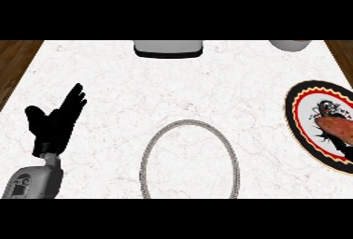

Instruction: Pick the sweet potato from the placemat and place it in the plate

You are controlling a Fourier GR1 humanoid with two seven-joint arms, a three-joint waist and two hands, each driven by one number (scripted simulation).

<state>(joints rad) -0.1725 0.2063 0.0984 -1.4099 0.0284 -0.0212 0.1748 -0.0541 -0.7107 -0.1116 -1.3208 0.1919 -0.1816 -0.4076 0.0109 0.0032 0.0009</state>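
Note:
The sweet potato point(339, 129), reddish-brown, lies on an oval placemat point(303, 116) with a black, red and white pattern at the right edge of the head view. A white plate point(189, 161) with a grey rim sits in the lower middle of the marble counter, to the left of the placemat. My left hand point(53, 122) rests open at the left, fingers straight and pointing up, well away from the plate and the sweet potato. My right hand does not show.
A grey and black appliance point(169, 48) stands at the counter's far edge, top middle. A white round object point(289, 44) sits at the top right. Wooden floor point(15, 60) shows beyond the counter's left and right edges.

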